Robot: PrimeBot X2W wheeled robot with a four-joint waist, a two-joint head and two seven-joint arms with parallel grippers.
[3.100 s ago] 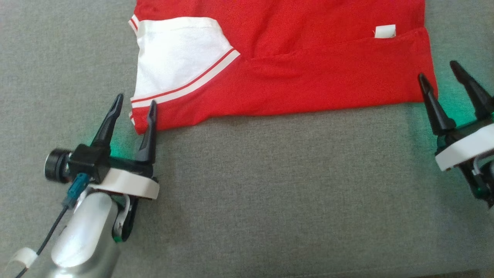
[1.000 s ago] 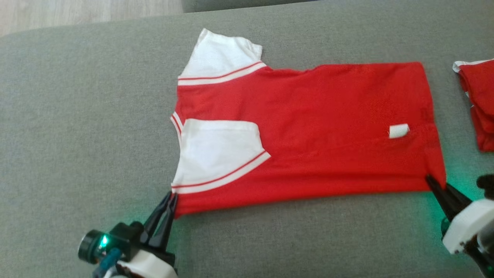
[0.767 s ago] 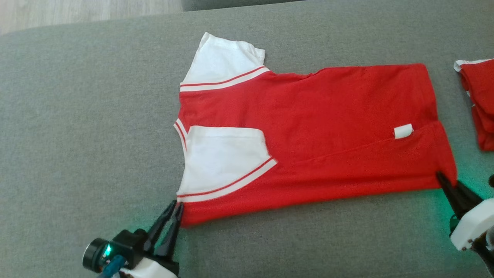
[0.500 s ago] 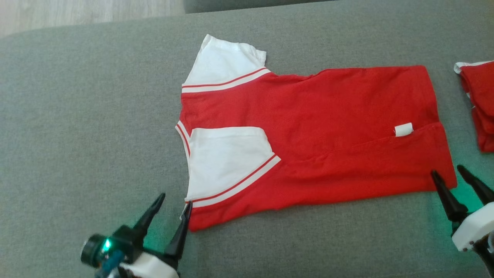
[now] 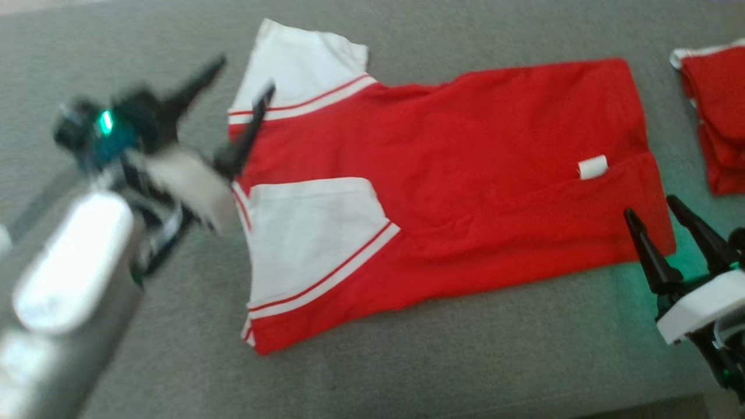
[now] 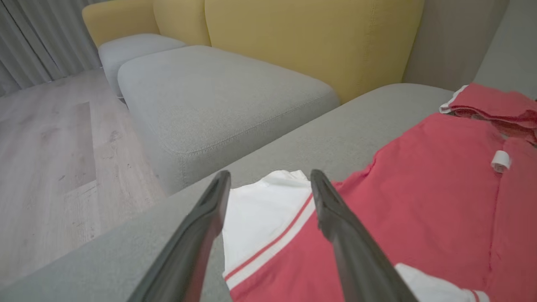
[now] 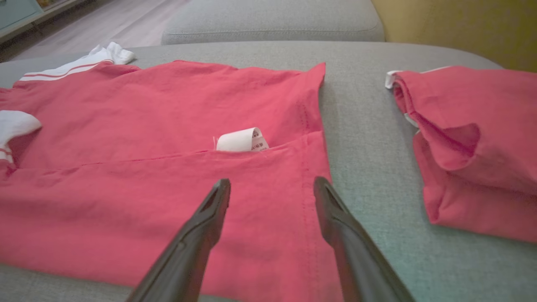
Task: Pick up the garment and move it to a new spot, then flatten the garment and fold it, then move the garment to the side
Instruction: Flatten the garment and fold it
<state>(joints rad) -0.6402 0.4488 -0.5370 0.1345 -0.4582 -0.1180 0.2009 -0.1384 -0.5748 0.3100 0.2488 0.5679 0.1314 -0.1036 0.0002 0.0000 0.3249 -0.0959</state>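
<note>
The shirt [image 5: 465, 174] lies flat in the middle of the cushion [image 5: 407, 361]. Its collar end is toward the left edge and its hem toward the right, with the near side folded over onto the body. The left gripper [image 5: 245, 73] hangs over the far white sleeve [image 5: 302, 58], fingers spread apart and empty. The right gripper [image 5: 649, 205], fingers also apart and empty, sits at the hem's near corner. A second red garment [image 5: 716, 116] lies by the right edge.
</note>
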